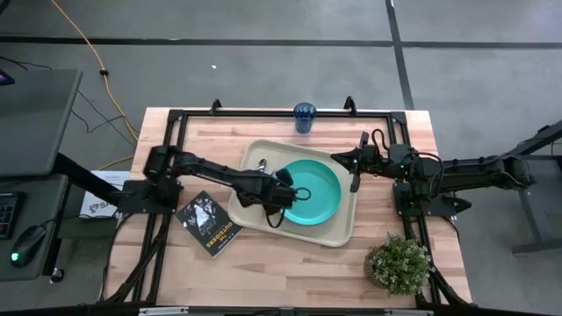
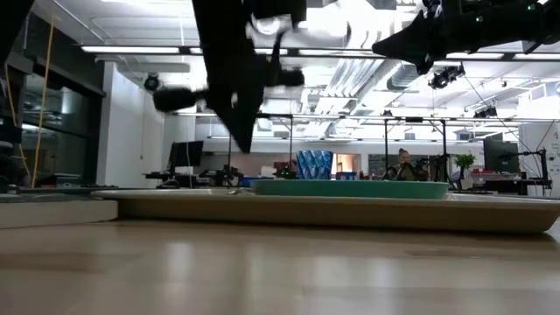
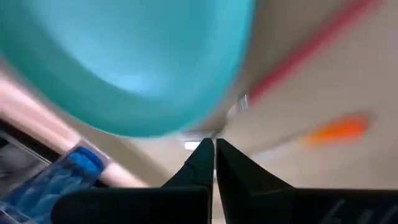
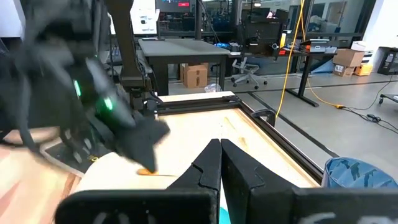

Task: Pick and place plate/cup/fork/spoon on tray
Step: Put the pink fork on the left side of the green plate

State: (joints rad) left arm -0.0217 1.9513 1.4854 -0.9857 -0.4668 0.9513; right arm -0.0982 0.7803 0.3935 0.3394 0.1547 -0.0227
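The cream tray [image 1: 255, 204] lies mid-table with the teal plate [image 1: 314, 191] flat on its right half; both show in the low view, tray [image 2: 367, 210] and plate [image 2: 350, 186]. The blue cup [image 1: 305, 116] stands upright at the far edge. A small silvery utensil [image 1: 261, 163] lies in the tray's far left corner. A blurred pink-red streak [image 3: 311, 50] lies on the tray in the left wrist view; I cannot tell whether it is the fork. My left gripper [image 1: 283, 195] is shut, pointing down above the tray [image 2: 241, 140] beside the plate's left rim. My right gripper [image 1: 354, 183] is shut, raised over the tray's right edge.
A black booklet [image 1: 209, 224] lies left of the tray near the front. A potted plant [image 1: 399, 262] stands at the near right corner. A black frame rail [image 1: 263, 112] runs along the table's edges. A small orange spot [image 4: 146, 171] shows on the tray.
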